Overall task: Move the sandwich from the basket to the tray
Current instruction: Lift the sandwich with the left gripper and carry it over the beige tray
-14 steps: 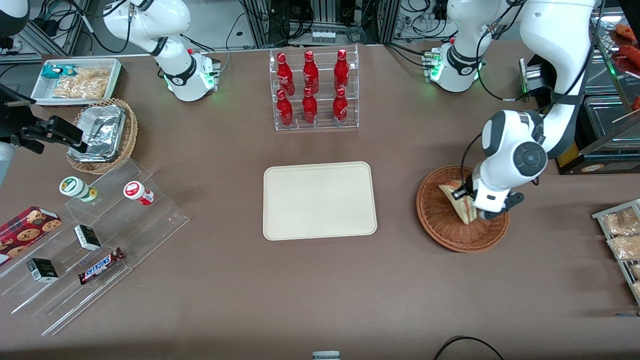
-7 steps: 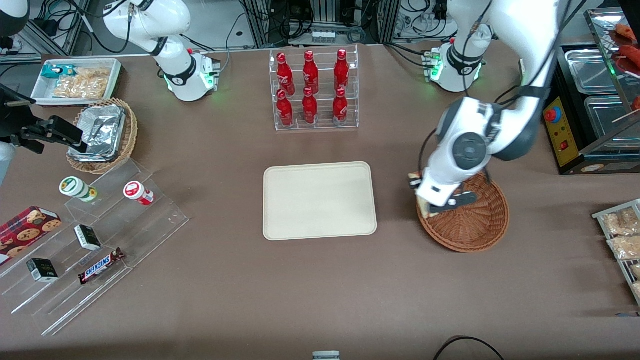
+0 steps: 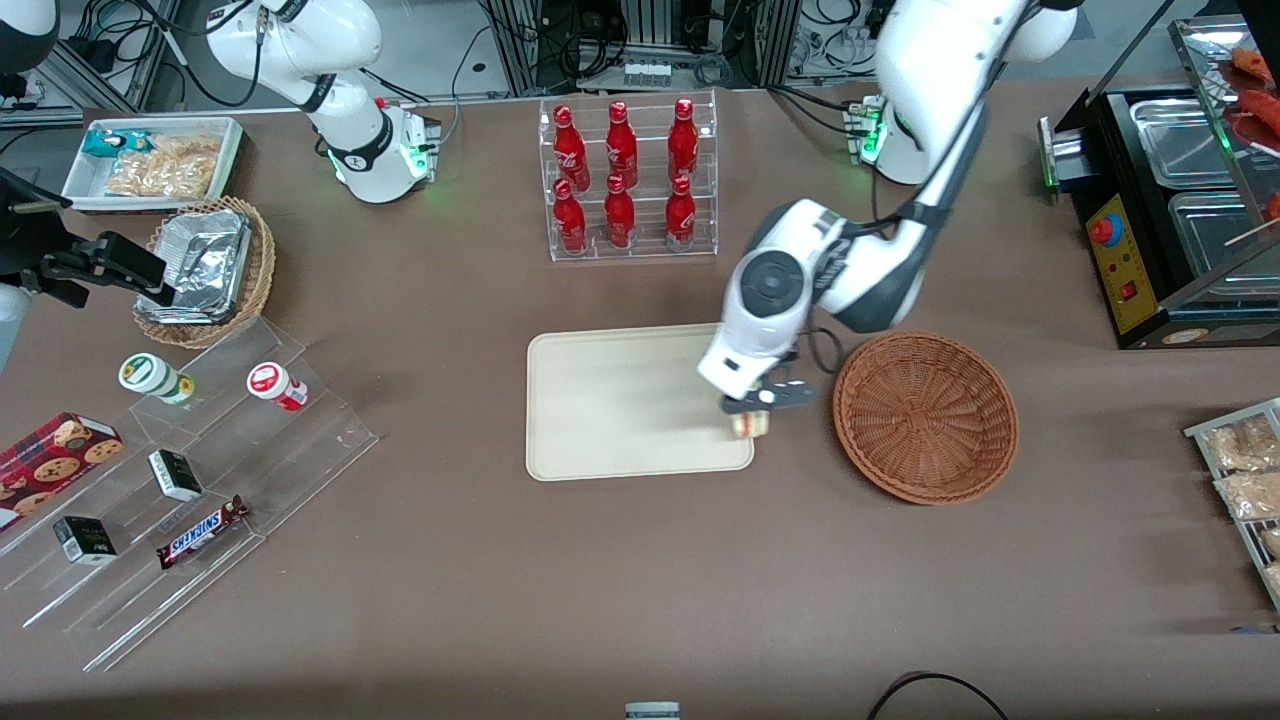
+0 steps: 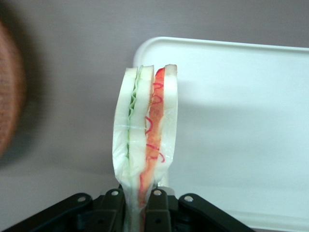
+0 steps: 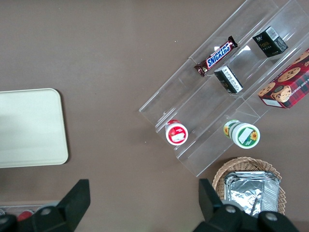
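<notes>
We see the gripper up off the table over the tray's edge at the working arm's end, at the corner nearer the front camera. Its fingers are pinched on the sandwich, gripping the wrapped wedge by one end; the rest sticks out from the jaws, edge-on to the wrist camera, with the green layer on one side and the red layer on the other between pale bread slices. In the front view we only catch a small bit of the sandwich poking out below the gripper, right at the tray's rim. It doesn't touch the tray.

Just beside the gripper toward the working arm's end we see the basket, reddish-brown wicker, with nothing in it. It sits apart from the tray with a strip of brown table between them. The tray surface by the gripper is bare cream.

Farther from the front camera than the gripper, we see a clear rack of red bottles. Well off toward the parked arm's end we note a clear stepped stand with a Snickers bar and small tubs, and a tan wicker basket holding foil containers.
</notes>
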You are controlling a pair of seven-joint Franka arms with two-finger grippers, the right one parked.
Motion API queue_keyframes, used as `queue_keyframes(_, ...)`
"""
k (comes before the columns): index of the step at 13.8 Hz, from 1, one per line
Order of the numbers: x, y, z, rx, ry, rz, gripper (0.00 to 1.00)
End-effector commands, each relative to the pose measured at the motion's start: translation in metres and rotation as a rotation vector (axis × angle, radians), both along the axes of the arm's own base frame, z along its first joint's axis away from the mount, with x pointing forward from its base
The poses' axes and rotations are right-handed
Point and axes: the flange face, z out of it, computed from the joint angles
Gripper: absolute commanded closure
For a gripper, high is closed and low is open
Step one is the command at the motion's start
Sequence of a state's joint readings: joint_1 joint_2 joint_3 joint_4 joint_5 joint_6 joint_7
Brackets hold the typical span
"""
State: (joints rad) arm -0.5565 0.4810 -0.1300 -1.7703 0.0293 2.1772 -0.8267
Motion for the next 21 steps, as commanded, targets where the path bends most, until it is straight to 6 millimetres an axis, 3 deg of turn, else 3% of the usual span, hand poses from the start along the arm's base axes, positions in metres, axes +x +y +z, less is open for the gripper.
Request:
queue_keyframes(1, 0.009, -0.054, -0.015, -0.019, -0.035, 0.027, 1.00)
queue_keyframes(5, 0.027, -0.088, -0.030, -0.045, 0.017, 0.076, 1.00)
queue_keyframes(9, 0.021, -0.117, -0.028, -0.077, 0.069, 0.062, 1.00)
queue_keyframes(11, 0.022, -0.122, -0.029, -0.083, 0.072, 0.059, 1.00)
queue_keyframes(13, 0.010, -0.135, -0.034, -0.083, 0.074, 0.032, 1.00)
queue_keyframes(17, 0.008, -0.135, -0.047, -0.072, 0.083, 0.031, 0.95)
queue_keyframes(18, 0.009, -0.134, -0.047, -0.072, 0.083, 0.028, 0.90)
queue_keyframes(19, 0.009, -0.134, -0.047, -0.072, 0.082, 0.025, 0.76)
queue_keyframes(21, 0.009, -0.134, -0.044, -0.070, 0.079, 0.030, 0.01)
